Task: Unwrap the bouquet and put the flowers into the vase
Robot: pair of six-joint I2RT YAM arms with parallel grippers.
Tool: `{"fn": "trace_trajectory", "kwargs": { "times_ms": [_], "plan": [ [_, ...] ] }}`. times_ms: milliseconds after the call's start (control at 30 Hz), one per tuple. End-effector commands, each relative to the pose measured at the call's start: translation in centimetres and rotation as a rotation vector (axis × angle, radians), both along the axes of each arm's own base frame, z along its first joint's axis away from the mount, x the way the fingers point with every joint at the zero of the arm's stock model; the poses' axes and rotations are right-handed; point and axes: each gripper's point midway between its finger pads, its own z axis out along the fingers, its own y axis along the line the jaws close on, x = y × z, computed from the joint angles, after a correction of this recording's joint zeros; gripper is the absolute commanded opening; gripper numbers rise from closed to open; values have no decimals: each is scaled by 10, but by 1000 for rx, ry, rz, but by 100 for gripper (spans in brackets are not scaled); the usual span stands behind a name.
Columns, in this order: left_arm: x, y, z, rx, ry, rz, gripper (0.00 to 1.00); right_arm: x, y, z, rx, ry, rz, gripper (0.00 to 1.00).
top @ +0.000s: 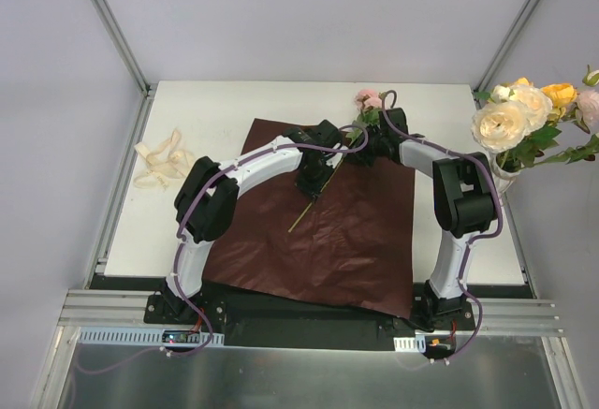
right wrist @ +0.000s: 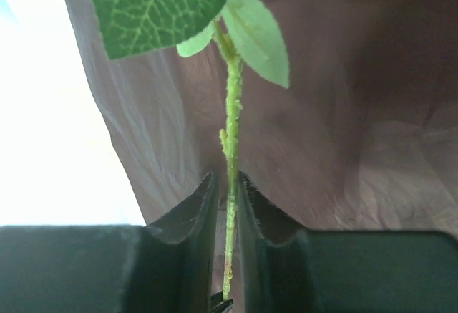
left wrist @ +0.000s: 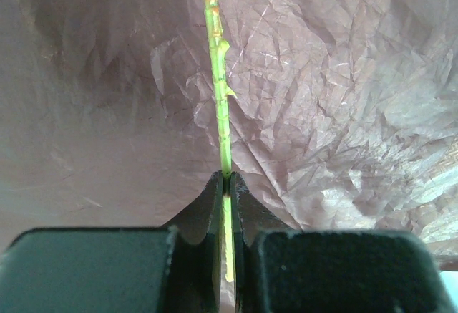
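Where the two arms meet over the wrapping sheet, left gripper (left wrist: 226,184): jaws pressed together on a thin green stem (left wrist: 218,91), which runs straight up the left wrist view from between the fingertips.
Right gripper (right wrist: 227,184): jaws drawn in narrow around the same stem higher up, a sliver of space showing on each side; whether the pads bite cannot be told.
Leaves (right wrist: 157,5): two or three green ones just above the right jaws, at the top of the right wrist view.
Pink rose (top: 368,100): at the stem's far end, upper centre of the overhead view, past the right gripper.
Stem's bare end: points toward lower left, over the paper.
Maroon paper (top: 337,241): spread flat and crinkled at centre frame, under both grippers.
Vase (top: 505,177): at the right edge of the table (top: 215,109), white, with cream, yellow and pink flowers (top: 505,124) standing in it.
Cream ribbon (top: 164,161): loose at the left side of the table, well apart from the paper.
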Motion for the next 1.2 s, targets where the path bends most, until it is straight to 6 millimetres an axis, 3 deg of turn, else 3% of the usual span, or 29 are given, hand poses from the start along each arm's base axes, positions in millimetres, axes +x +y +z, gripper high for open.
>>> {"fn": "trace_trajectory", "kwargs": {
  "times_ms": [0, 133, 467, 500, 533, 600, 633, 667, 767, 800, 967, 1167],
  "plan": [
    [-9, -3, 29, -54, -16, -21, 0, 19, -3, 23, -55, -102, 33, 13],
    [-10, -3, 32, -60, -18, -22, 0, 21, -2, 31, -60, -136, 65, 1],
    [-11, -4, 34, -67, -18, -22, 2, 17, 6, 73, -40, -286, 130, 1],
    [-10, -4, 36, -68, -25, -19, 7, 16, 6, 75, -53, -313, 142, 0],
    [-8, -2, 37, -65, -30, -5, 22, 17, 10, 83, -51, -360, 151, 0],
    [-3, 4, 50, -96, -58, 32, 36, 12, 10, 92, -71, -417, 179, 1],
    [1, 7, 54, -108, -69, 49, 49, 11, 13, 97, -72, -447, 192, 0],
    [8, 13, 64, -144, -87, 75, 52, 5, 13, 101, -78, -467, 203, 0],
    [10, 21, 83, -252, -66, 109, 59, -4, 16, 115, -96, -540, 241, 1],
    [21, 28, 88, -288, -73, 147, 59, -8, 15, 116, -102, -549, 251, 0],
    [34, 47, 118, -400, -90, 199, 61, -31, 17, 144, -183, -690, 326, 0],
    [41, 63, 127, -428, -102, 239, 62, -75, 13, 168, -362, -799, 438, 0]
  ]
}}
